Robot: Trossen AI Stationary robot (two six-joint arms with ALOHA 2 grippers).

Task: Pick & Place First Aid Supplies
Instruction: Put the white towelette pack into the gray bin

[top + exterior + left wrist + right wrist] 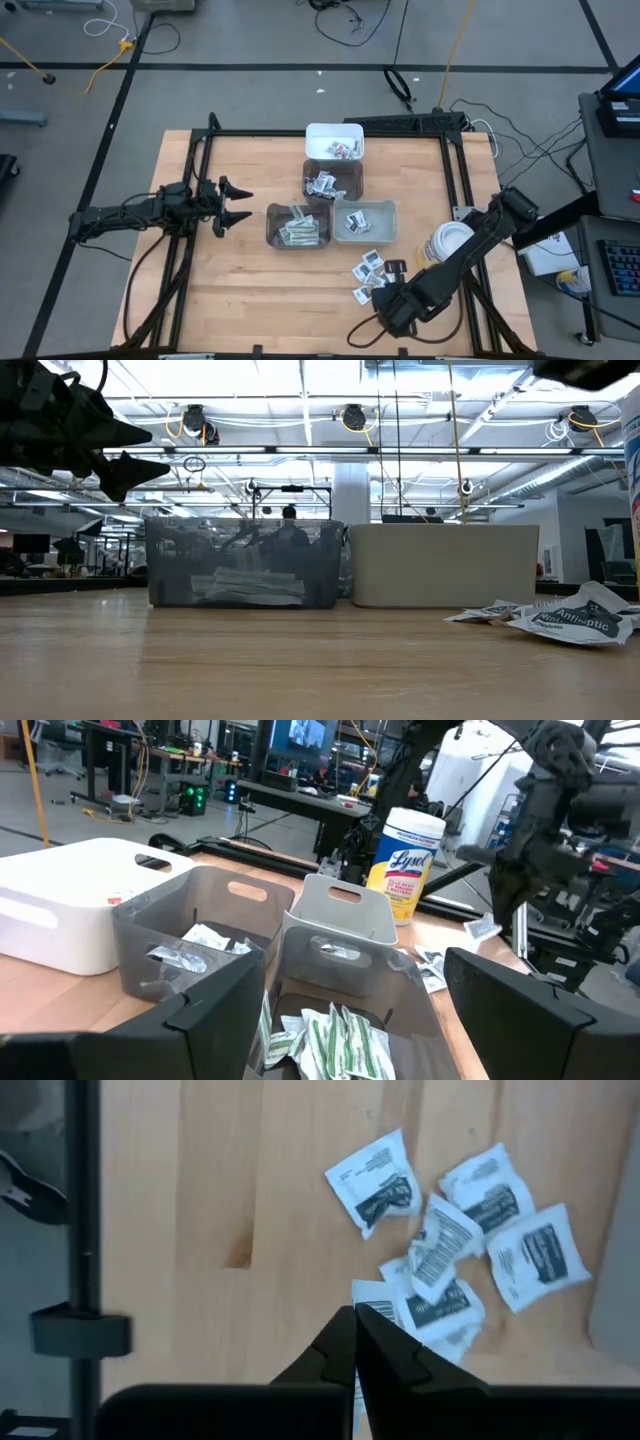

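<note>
Right arm's fingers point(390, 268) sit over, perhaps touching, loose sachets point(367, 272) beside the grey bin point(365, 222).

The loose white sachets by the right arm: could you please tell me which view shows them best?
The right wrist view: the sachets lie spread, print visible. The high view shows them tiny; the low view edge-on; the left wrist view barely.

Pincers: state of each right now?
Left pincer: open, empty, left of the bins.
Right pincer: shut, above the loose sachets; cannot tell if it holds one.
</note>
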